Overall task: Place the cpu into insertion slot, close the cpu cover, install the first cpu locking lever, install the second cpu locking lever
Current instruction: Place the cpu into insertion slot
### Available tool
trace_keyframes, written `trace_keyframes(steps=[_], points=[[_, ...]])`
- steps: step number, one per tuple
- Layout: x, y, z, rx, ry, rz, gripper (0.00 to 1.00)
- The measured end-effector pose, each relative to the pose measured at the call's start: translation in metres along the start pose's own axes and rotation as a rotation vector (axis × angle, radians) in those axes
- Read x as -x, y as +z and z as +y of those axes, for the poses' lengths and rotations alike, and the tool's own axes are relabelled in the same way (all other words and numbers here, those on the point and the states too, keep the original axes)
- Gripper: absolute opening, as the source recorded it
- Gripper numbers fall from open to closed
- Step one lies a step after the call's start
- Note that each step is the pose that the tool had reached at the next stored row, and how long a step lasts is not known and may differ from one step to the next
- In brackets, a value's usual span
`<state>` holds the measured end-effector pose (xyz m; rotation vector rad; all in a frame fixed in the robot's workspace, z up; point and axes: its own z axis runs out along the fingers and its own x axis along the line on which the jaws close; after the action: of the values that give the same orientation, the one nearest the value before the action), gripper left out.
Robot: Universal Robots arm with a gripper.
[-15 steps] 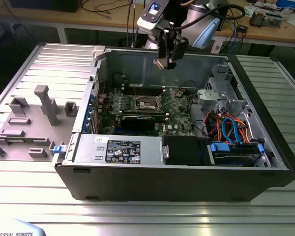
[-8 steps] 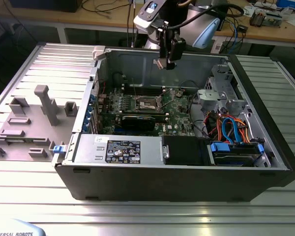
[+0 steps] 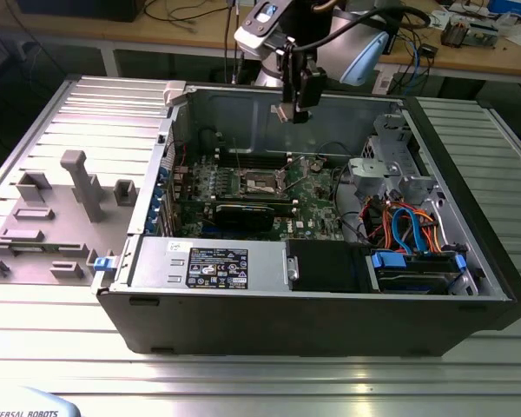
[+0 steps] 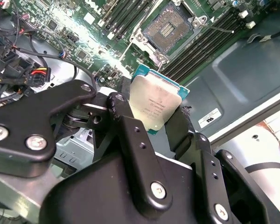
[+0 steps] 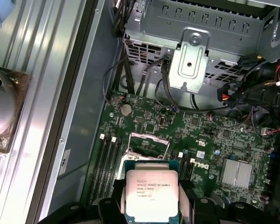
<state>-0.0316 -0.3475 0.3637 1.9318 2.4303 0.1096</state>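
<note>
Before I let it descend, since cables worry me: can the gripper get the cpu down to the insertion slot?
Probably yes: the gripper, holding the cpu, hangs above the insertion slot, whose bare centre nothing crosses.

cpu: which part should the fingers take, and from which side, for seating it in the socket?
By two opposite thin edges, as the gripper holds the cpu now: fingers on either side, coming from the silver lid side. It is flat and square, so this probably leaves the underside free to face the insertion slot.
</note>
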Motion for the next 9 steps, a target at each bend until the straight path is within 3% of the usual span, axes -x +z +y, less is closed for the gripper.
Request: trace_keyframes(steps=[3, 5, 9], points=[[0.0000, 0.0001, 0.0000, 0.0005, 0.031, -0.0024, 0.54], [0.0000, 0.0003, 0.0000, 0.0014, 0.086, -0.0067, 0.54], [0.0000, 0.0004, 0.0000, 0.0017, 0.104, -0.0080, 0.54]])
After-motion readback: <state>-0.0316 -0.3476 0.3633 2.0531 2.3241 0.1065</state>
